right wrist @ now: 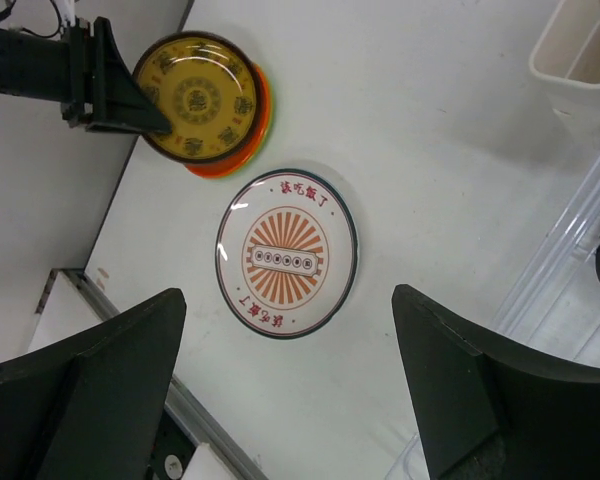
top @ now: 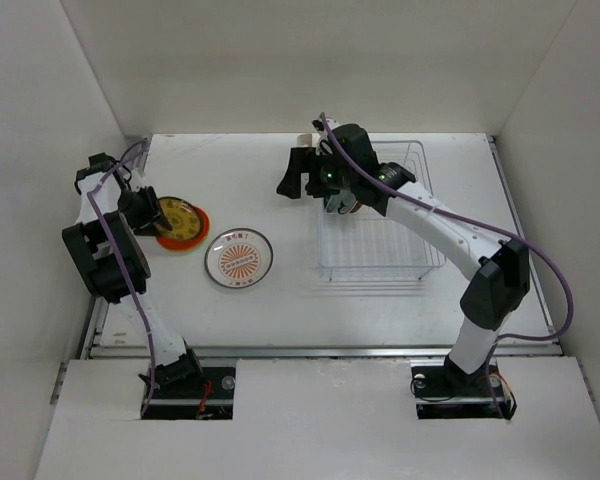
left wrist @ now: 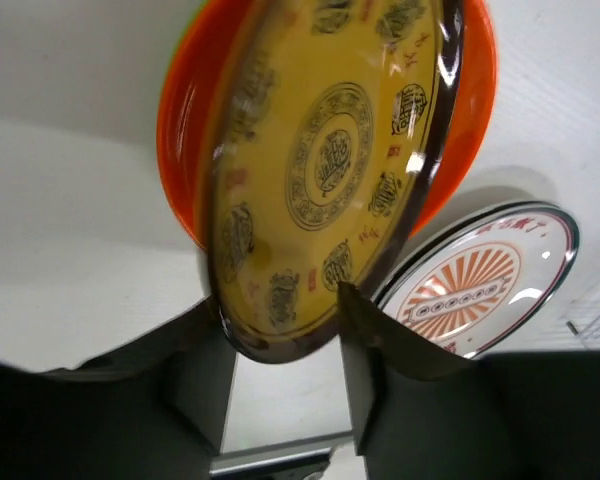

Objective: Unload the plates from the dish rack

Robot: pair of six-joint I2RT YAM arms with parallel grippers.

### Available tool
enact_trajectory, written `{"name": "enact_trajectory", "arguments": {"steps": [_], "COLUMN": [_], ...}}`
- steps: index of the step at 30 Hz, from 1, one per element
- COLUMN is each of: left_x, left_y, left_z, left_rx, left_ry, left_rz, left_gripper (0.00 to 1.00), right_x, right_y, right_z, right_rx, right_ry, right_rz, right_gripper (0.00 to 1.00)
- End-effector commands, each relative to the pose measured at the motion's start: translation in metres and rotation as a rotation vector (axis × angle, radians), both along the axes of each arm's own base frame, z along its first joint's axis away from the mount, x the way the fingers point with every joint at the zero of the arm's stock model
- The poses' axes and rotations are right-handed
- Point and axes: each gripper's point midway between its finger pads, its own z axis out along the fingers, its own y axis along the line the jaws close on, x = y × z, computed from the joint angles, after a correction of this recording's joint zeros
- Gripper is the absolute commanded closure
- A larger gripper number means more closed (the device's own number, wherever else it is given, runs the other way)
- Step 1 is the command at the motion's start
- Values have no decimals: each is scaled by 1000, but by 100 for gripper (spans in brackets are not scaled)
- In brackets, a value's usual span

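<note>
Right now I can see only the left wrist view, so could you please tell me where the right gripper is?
Observer: The right gripper hangs over the table just left of the dish rack.
Operator: Thank you. Is it carrying anything?
Observer: No. Its own wrist view shows the jaws wide apart with nothing between them.
Operator: Does the white sunburst plate touch the orange plate? They seem to overlap in my view.
Observer: No. The right wrist view shows a narrow strip of bare table between them.
</note>
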Motion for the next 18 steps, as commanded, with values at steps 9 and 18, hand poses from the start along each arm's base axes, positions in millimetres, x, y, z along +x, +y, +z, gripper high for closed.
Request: {"name": "enact_trajectory", "arguments": {"steps": [9, 18], "left_x": [-27, -38], "left_y": [2, 16], "left_z": [21, 61], "left_rx": [51, 246], "left_ry": [47, -25], "left_rz": [-102, -146], "left_gripper": [14, 9], "right_x": [28, 73], "right_y": [-59, -169], "right_z": [50, 44], "right_rx": [-16, -109], "right_ry": [-99, -57], "right_rz": [-275, -635], "right_gripper": [6, 11]}}
